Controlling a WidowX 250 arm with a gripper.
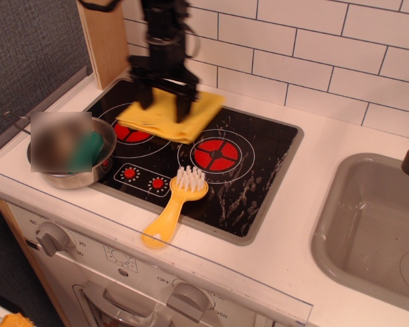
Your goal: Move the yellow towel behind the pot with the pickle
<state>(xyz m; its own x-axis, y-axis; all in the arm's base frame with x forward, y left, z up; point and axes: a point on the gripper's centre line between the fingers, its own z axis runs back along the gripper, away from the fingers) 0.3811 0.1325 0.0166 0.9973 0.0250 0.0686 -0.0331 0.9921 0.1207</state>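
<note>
The yellow towel (194, 117) is under my gripper (165, 109) over the back left burner of the black stovetop (259, 170), slightly motion-blurred. The gripper points down, its fingers open on the towel's middle. The steel pot (78, 180) stands at the front left corner, its thin handle (15, 119) pointing left. The green pickle (93, 144) lies inside it; part of the pot is blurred out. The towel is to the right of and behind the pot, apart from it.
A yellow brush (172, 208) with white bristles lies on the stovetop's front edge. A wooden panel (105, 37) and the tiled wall (313, 61) close off the back. A grey sink (368, 225) is at the right.
</note>
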